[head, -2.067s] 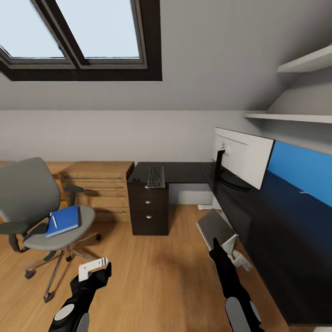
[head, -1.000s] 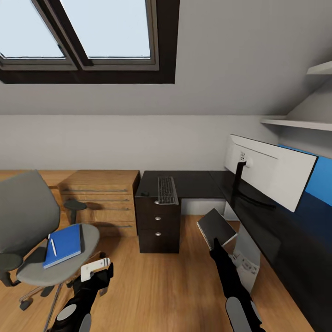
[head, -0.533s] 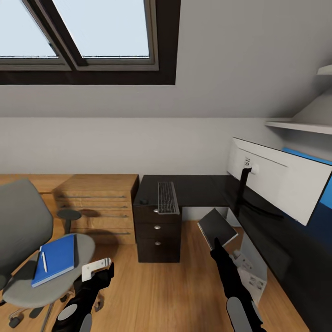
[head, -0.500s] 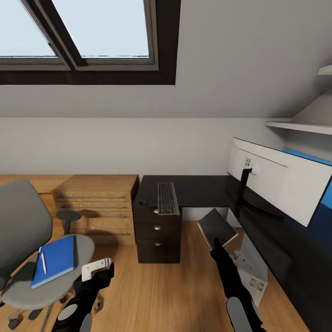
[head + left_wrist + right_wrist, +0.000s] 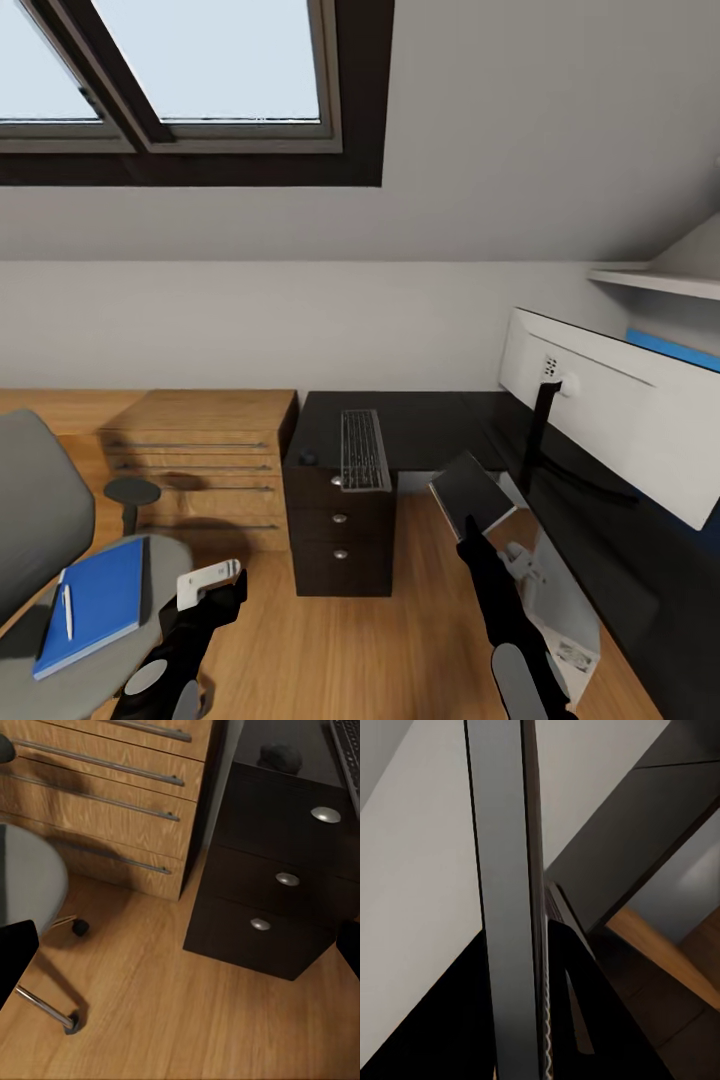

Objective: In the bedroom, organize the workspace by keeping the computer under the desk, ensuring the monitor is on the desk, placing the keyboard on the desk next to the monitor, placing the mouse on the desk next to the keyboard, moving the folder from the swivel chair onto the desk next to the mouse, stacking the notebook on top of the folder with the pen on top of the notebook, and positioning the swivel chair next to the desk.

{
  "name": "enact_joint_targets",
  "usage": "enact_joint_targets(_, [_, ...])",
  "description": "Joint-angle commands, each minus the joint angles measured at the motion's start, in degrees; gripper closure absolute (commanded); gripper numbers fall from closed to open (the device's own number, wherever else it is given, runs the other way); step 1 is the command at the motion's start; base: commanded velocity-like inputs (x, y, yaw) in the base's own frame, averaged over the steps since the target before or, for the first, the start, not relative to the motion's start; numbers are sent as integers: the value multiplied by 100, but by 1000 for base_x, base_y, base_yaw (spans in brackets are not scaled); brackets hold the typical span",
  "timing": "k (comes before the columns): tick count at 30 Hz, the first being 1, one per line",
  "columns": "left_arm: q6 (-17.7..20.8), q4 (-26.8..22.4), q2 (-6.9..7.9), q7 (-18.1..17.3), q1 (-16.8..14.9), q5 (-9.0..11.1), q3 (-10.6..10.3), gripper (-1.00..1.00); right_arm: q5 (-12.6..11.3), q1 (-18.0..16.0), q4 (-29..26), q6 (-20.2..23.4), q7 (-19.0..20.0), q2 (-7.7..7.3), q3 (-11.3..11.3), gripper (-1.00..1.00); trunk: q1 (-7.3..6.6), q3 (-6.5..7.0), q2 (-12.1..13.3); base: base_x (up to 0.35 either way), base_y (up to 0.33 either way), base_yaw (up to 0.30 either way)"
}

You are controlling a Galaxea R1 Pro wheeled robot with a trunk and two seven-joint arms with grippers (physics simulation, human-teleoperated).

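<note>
We hold the notebook (image 5: 470, 493), a thin dark grey slab, clamped in our right hand (image 5: 468, 528) above the wood floor (image 5: 400, 640), just off the desk's (image 5: 430, 425) inner edge; the keyboard (image 5: 361, 449) lies over the drawer unit (image 5: 338, 525), the monitor (image 5: 620, 410) stands along the right wing; the blue folder (image 5: 90, 605) with the pen (image 5: 68, 611) rests on the swivel chair (image 5: 50, 560); our left hand (image 5: 208, 585) hangs empty, fingers wide open; the view has swung since earlier, chair slipping toward the frame's corner.

Two black arms are showing from the head camera, each carrying a grey oval patch; the left gripper (image 5: 208, 583) is bearing a white mount.
</note>
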Motion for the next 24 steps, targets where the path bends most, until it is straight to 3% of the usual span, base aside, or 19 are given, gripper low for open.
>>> enact_joint_targets(1, [22,-8,-2,30,-2,61,1,-100,-63,-3,-3,-12,13,2,-5,100,-19,12,37,266,0,0])
enact_joint_targets(7, [22,-8,-2,30,-5,61,1,-100,-68,-3,-21,-12,14,2,-80,100,-151,120,278,266,0,0])
enact_joint_targets(9, [22,-8,-2,30,-3,61,1,-100,-153,-3,-6,0,14,5,-310,100,-195,156,358,266,0,0])
enact_joint_targets(11, [22,-8,-2,30,-5,61,1,-100,-319,-3,1,5,14,5,-433,100,-239,192,439,266,0,0])
enact_joint_targets(12, [23,-8,-2,30,-4,61,1,-100,-970,-3,9,1,14,6,-554,100,-261,209,479,267,0,0])
enact_joint_targets(14, [22,-8,-2,30,-6,61,1,-100,-1159,-3,12,-3,14,6,-567,100,-305,245,559,267,0,0])
enact_joint_targets(22, [22,-8,-2,22,-3,61,1,-100,-1453,-3,18,16,9,-25,-669,100,-481,389,880,267,0,0])
enact_joint_targets(24, [22,-8,1,22,-5,64,1,-100,-1619,-3,19,28,7,-33,-714,100,-525,425,960,267,0,0])
